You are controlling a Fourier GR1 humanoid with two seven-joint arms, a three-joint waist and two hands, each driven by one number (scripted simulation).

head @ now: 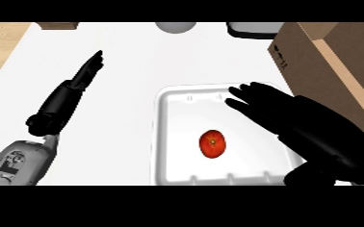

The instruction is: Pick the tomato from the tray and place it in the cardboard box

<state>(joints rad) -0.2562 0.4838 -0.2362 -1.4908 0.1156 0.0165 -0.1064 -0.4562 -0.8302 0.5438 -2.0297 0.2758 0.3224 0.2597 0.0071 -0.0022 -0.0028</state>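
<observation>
A red tomato (213,143) lies in the middle of a white tray (171,139) on the white counter. My right hand (284,113) hovers over the tray's right side, fingers straight and open, its fingertips above and to the right of the tomato, not touching it. It hides the tray's right rim. The cardboard box (320,62) stands at the right edge, beyond the tray. My left hand (82,79) rests open at the left, fingers pointing up, away from the tray.
A grey round object (175,26) sits at the counter's far edge, a dark-rimmed container (252,29) beside it. A wooden block (58,25) shows at the far left, with wood surface (13,38) past the counter's left edge.
</observation>
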